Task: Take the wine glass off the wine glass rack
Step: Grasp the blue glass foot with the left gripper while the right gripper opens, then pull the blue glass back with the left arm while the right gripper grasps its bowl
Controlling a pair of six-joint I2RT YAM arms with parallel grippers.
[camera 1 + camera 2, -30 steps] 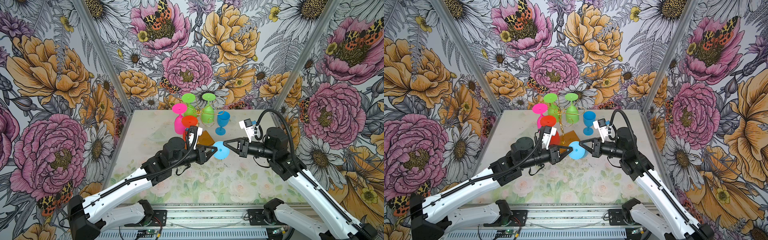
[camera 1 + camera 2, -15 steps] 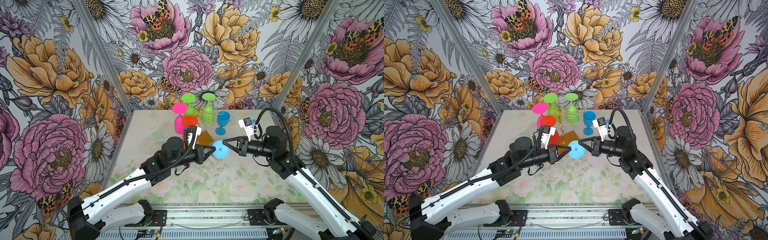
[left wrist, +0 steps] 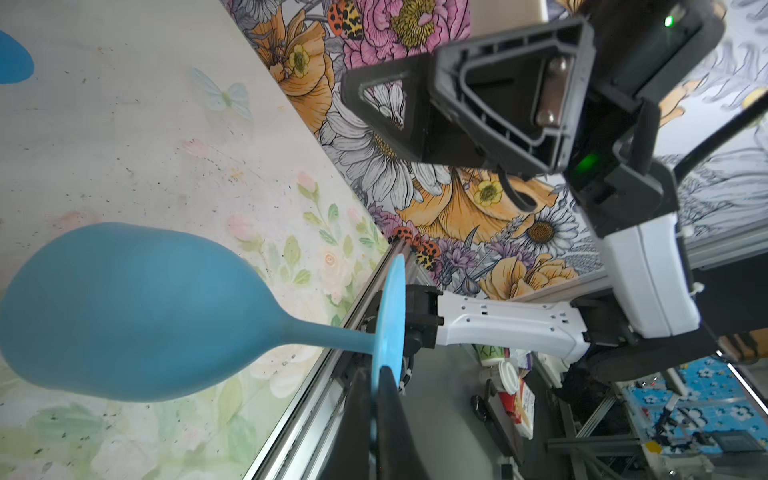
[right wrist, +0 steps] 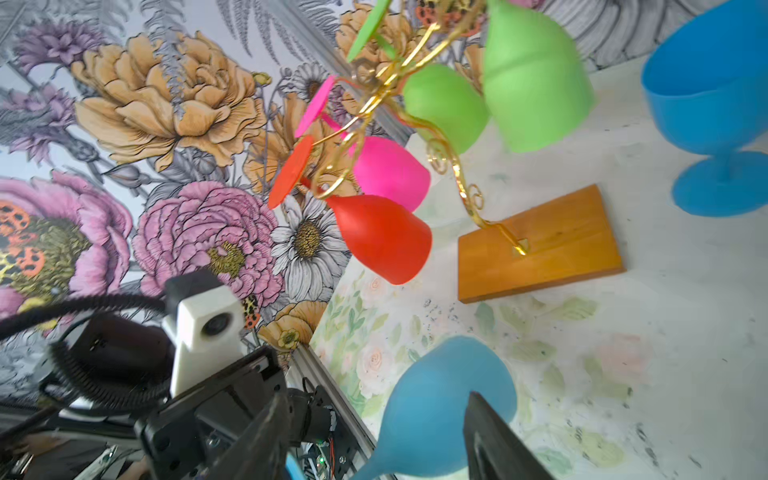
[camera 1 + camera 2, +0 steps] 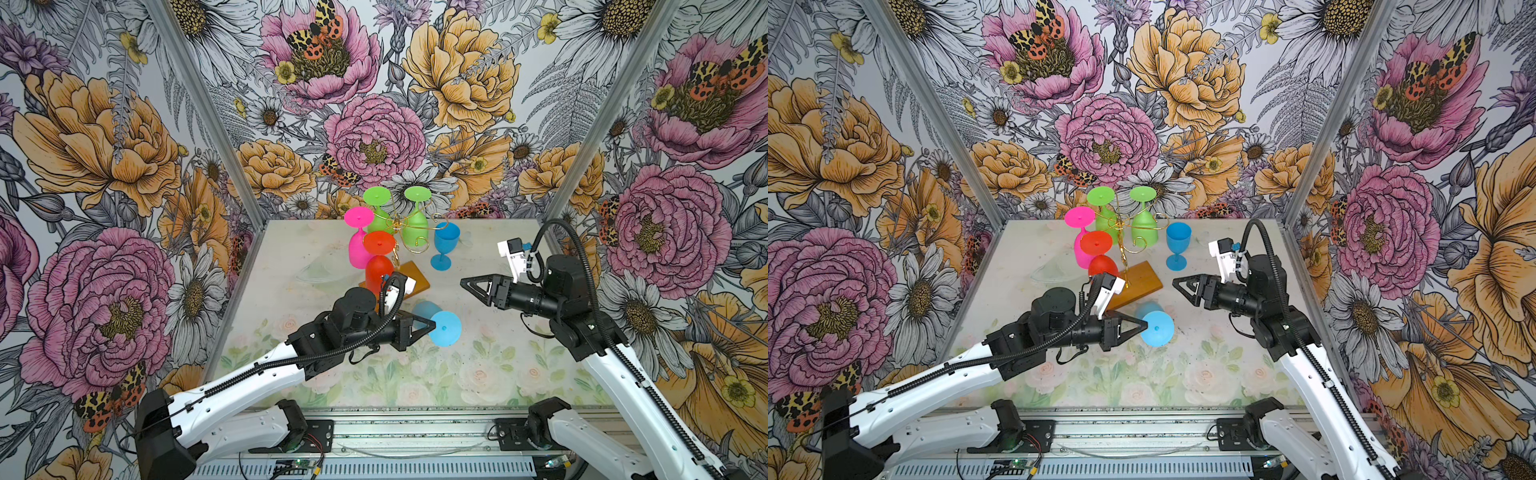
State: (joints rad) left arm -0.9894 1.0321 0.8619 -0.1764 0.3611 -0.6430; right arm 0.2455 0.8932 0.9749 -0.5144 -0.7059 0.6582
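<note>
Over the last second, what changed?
The left gripper closed on the light blue glass by its foot; the right gripper let go and pulled back rightward. The rack, its four hanging glasses and the standing blue glass stayed put.

The front half of the desk is lying open, giving a gripper wide room. At the back middle the wire rack is standing on its wooden base, with a red glass, a pink glass and two green glasses hanging around it and crowding that side. A blue goblet is standing just beside the rack, narrowing the way in from the right. The left gripper is holding a light blue glass over mid-desk, blocking the straight path from the front to the base. Between it and the right gripper a gap is showing.
</note>
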